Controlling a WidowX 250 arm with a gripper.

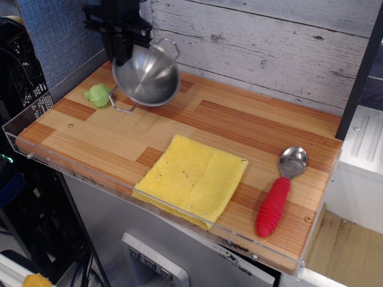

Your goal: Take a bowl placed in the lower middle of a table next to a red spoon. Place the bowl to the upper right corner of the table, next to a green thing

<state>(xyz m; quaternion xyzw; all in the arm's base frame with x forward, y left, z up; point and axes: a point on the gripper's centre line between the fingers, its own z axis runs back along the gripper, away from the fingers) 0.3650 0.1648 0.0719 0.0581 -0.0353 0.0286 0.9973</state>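
Red ribbing marks the thick handle of the red spoon point(280, 192), which lies near the front right of the table point(251, 128) with its metal scoop pointing away from the front edge. Left of it, a yellow cloth point(192, 177) is spread flat, one corner reaching toward the clear acrylic rim. Beyond them the striped light and reddish-brown planks run bare across the middle. Farther back on the left, the bowl point(148, 75) is tilted, its shiny steel inside facing the camera, smooth and rounded, reflecting grey. One thin wire loop handle hangs at its lower left, close to the wood, and the other sticks up at its upper right. The black pincer point(121, 42) grips the bowl at its upper left rim. Just left of the lower handle, the green thing point(97, 94), small, pale and lumpy, sits on the planks, apart from the bowl.
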